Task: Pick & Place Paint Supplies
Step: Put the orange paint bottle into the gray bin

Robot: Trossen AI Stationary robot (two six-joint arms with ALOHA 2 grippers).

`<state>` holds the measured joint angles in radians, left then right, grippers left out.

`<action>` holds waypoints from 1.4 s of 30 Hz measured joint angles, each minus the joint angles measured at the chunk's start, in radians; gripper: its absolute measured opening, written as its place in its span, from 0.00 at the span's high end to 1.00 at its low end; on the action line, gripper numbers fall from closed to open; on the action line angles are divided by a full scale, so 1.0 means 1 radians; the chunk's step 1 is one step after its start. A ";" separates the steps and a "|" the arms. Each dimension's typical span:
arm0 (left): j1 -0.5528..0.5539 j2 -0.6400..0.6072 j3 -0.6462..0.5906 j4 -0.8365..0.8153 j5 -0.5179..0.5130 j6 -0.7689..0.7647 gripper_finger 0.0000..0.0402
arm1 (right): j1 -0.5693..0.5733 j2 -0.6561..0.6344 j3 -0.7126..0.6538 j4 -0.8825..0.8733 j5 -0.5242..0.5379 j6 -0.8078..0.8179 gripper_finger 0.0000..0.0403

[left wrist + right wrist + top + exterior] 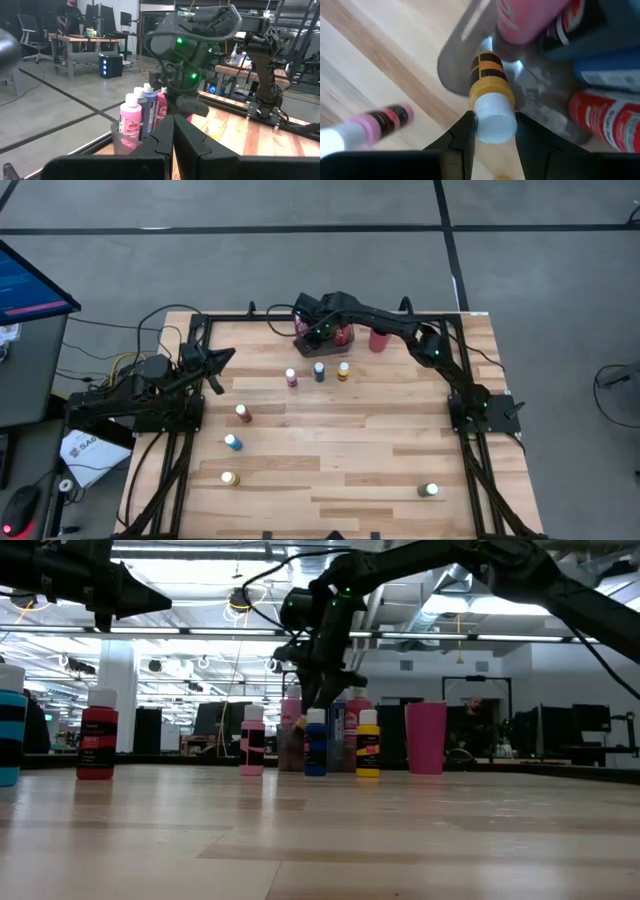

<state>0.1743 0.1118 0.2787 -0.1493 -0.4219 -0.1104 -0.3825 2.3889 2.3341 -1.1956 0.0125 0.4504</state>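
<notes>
The grey tray holds pink, blue and red bottles; over it the right end effector pinches one yellow bottle. Seven bottles stand outside it; left end effector pressed together.

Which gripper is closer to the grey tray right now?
Right. The right gripper is above the grey tray, shut on a yellow bottle. The left gripper waits, shut, off to the tray's side.
</notes>
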 joint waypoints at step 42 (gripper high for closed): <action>0.000 0.001 0.000 0.000 0.001 0.027 0.99 | -0.001 0.005 -0.036 0.258 0.021 0.014 0.67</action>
<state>0.1744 0.1123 0.2787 -0.1497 -0.4212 -0.0832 -0.3836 2.3943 2.2976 -0.9371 0.0340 0.4641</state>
